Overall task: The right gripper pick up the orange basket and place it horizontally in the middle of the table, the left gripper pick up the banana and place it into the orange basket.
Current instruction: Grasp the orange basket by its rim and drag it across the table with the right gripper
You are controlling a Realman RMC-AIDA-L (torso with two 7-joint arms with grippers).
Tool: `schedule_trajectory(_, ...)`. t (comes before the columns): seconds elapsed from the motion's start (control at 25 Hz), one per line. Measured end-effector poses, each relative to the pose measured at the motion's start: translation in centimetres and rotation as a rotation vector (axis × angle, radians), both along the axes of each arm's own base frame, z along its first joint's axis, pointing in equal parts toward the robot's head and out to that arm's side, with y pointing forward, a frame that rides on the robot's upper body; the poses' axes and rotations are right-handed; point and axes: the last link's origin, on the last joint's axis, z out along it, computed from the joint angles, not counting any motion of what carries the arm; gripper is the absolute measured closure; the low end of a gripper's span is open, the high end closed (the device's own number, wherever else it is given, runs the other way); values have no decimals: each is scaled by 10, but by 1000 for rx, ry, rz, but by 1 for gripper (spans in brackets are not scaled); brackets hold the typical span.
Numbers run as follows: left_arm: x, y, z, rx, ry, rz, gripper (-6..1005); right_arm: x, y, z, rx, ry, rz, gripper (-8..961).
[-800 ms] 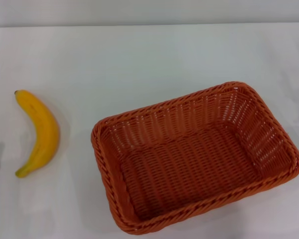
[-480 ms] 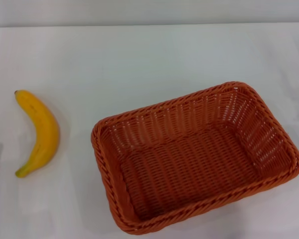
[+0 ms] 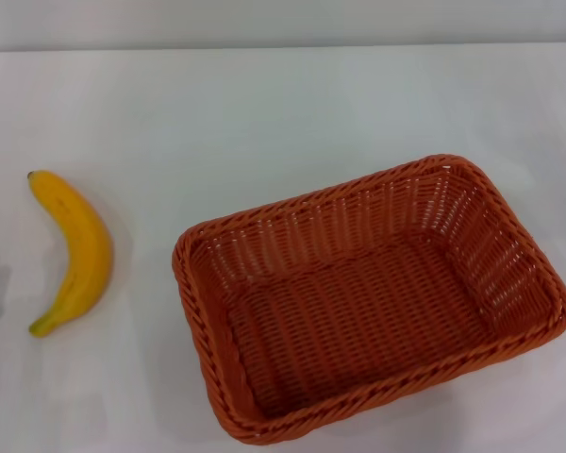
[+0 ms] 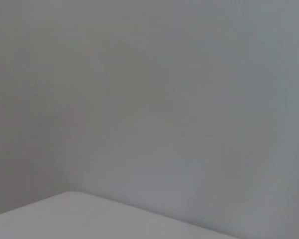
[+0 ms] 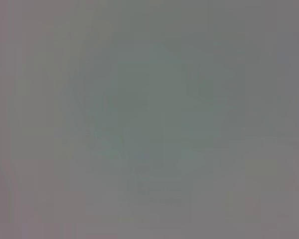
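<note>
The orange basket (image 3: pixel 368 297) sits empty on the white table (image 3: pixel 264 113), at the front right of the head view, turned slightly askew. A yellow banana (image 3: pixel 74 251) lies to its left, curved, with its stem tip toward the front. Neither the left gripper nor the right gripper appears in any view. Only a faint grey shadow falls on the table at the far left edge, beside the banana. Both wrist views show plain grey surface with no fingers.
The table's far edge runs along the top of the head view against a pale wall (image 3: pixel 283 19). White tabletop stretches behind the basket and the banana. A pale table corner (image 4: pixel 89 219) shows in the left wrist view.
The faint shadow at the far left edge of the table has shifted slightly. The basket and the banana have not moved.
</note>
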Motion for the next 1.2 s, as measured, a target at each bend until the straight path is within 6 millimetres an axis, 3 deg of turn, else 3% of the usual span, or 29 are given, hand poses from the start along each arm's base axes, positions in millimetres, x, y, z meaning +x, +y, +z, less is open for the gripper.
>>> schedule_trajectory(0.24, 1, 3, 10, 43, 21, -19, 119, -54, 17, 44, -261, -92, 17, 127)
schedule_trajectory(0.52, -6, 10, 28, 131, 40, 13, 119, -136, -3, 59, -466, -177, -69, 128)
schedule_trajectory(0.84, -26, 6, 51, 266, 33, 135, 119, -215, -43, 31, -586, -303, -194, 128)
schedule_trajectory(0.96, -27, 6, 54, 255, 63, 122, 119, -227, -50, 12, -663, -282, -238, 128)
schedule_trajectory(1.2, -17, 17, 42, 148, 83, 47, 119, -228, -62, -9, -780, -284, -360, 129)
